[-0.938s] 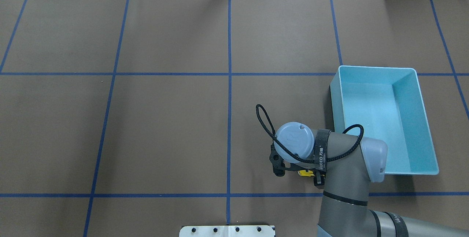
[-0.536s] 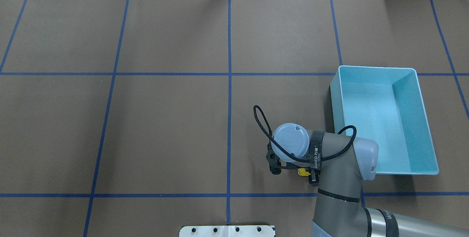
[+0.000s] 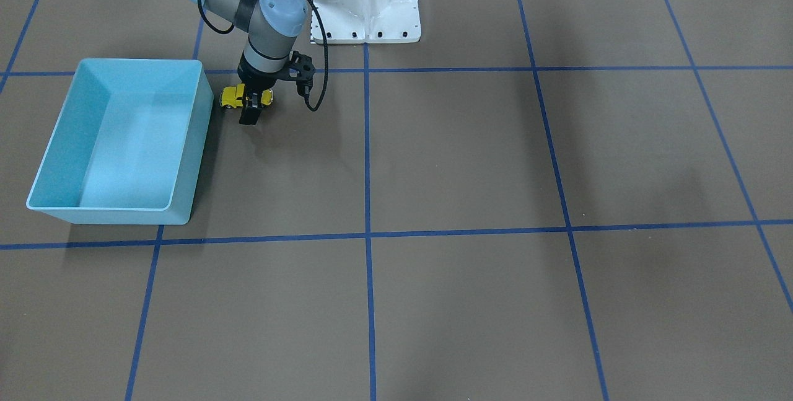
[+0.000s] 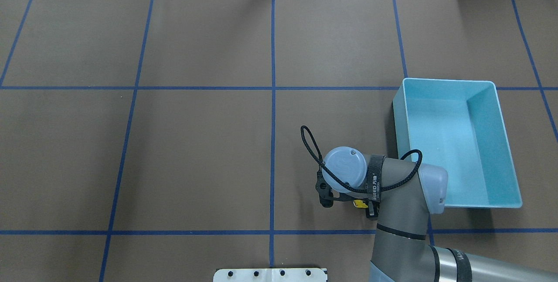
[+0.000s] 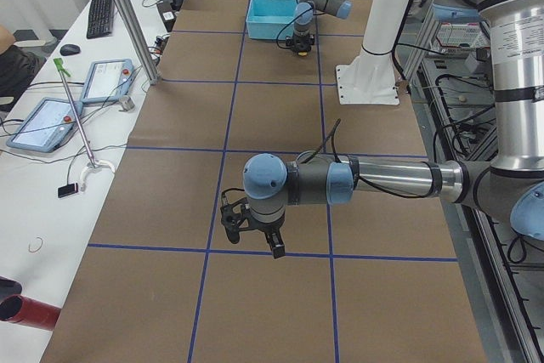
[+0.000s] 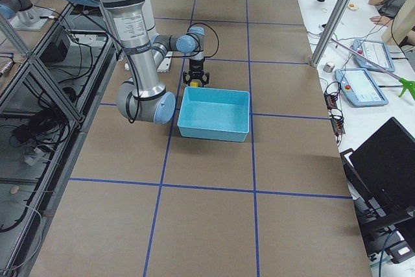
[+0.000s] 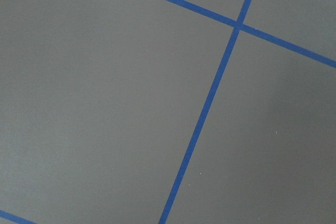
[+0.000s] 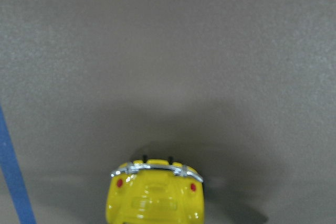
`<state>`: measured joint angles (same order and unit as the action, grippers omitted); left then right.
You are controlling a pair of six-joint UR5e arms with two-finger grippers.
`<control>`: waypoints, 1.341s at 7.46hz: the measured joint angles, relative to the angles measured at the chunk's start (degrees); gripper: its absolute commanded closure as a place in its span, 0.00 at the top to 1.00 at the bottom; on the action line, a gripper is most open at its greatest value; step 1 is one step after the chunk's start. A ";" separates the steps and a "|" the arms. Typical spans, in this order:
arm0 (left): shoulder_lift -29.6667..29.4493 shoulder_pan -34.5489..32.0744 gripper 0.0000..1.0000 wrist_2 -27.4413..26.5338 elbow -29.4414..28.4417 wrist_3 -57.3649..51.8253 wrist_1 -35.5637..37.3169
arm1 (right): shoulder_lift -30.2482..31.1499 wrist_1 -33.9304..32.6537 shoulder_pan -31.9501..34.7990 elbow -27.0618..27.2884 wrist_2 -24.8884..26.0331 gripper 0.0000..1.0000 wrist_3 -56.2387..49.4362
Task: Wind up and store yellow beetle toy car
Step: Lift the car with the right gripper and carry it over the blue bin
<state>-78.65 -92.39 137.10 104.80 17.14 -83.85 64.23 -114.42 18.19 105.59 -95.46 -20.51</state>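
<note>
Now right end effector [image 3: 251, 103] clasps yellow beetle toy car [image 3: 230, 96]

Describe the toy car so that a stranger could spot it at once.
Find the light blue plastic bin on the brown table. Beside its corner nearest the robot's base, between the jaws of the right gripper, sits the tiny glossy yellow beetle-shaped toy car. It is the only yellow thing there, far smaller than the bin.
</note>
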 measured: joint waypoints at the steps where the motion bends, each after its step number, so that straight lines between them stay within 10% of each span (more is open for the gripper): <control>1: -0.01 0.00 1.00 -0.10 -0.01 0.00 0.00 | -0.06 -1.06 0.00 0.45 0.07 0.17 0.11; 3: -0.01 0.01 1.00 -0.16 -0.03 0.00 0.00 | -0.39 -6.04 0.02 3.31 1.41 0.04 0.24; 10: -0.37 -1.28 1.00 -2.83 -1.77 -0.17 -0.24 | -2.06 -12.08 13.94 10.37 2.80 0.05 -6.30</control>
<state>-79.02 -93.66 134.27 103.03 16.98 -84.09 62.17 -126.49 32.13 115.95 -92.66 -26.81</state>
